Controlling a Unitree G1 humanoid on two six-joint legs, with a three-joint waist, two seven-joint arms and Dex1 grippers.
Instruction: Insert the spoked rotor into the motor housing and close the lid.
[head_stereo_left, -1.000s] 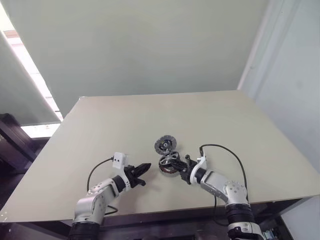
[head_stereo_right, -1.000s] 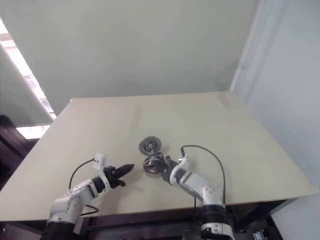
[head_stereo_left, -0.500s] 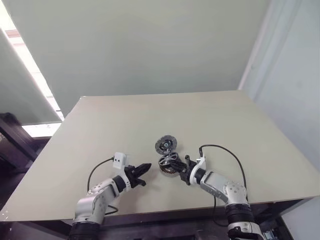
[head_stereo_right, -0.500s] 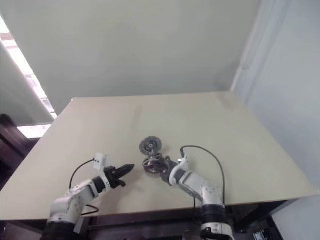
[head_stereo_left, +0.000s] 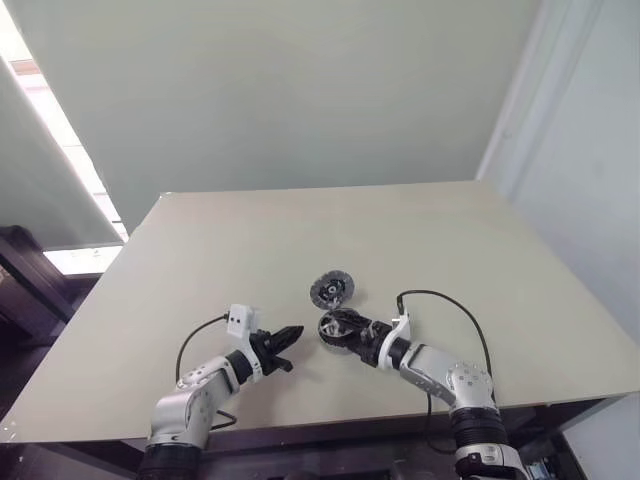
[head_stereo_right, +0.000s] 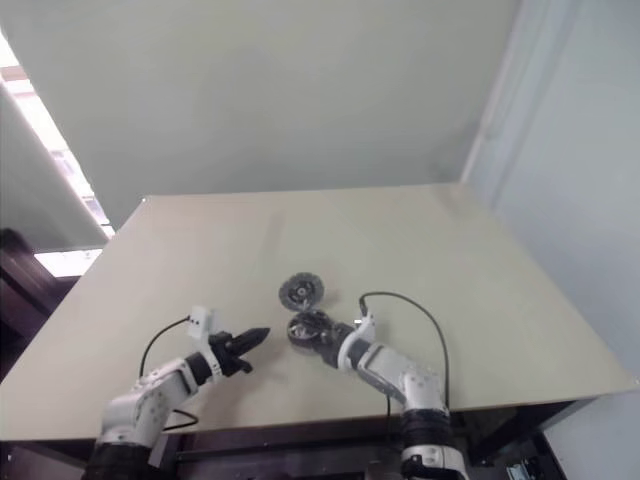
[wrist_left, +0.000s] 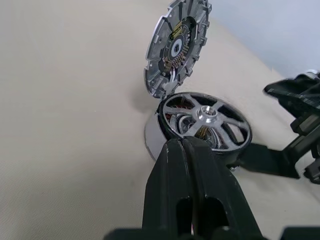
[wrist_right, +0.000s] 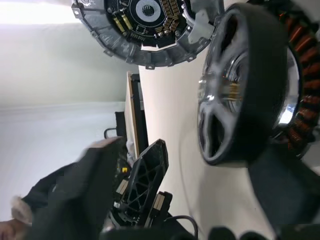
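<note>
1. With the spoked rotor (wrist_left: 206, 122) sitting in the motor housing (wrist_left: 161, 134) on the table (head_stereo_left: 300, 230), I'm judging the insert step as done or nearly so; can't tell if it's fully seated.
2. R gripper (head_stereo_left: 362, 338) is standing wide, jaws apart, holding nothing, its tips just beside the rotor's rim.
3. L gripper (head_stereo_left: 290, 333) is pinched tight, empty, hovering near the housing on its left side, not touching.
4. Lid (head_stereo_left: 331, 291) is lying just beyond the housing, right next to it, inner face w/ circuit board showing in the L wrist view.
5. Next, I'm thinking: back the R gripper off the rotor, reach over to the lid, grip its ribbed rim, flip it and set it square over the housing.
</note>
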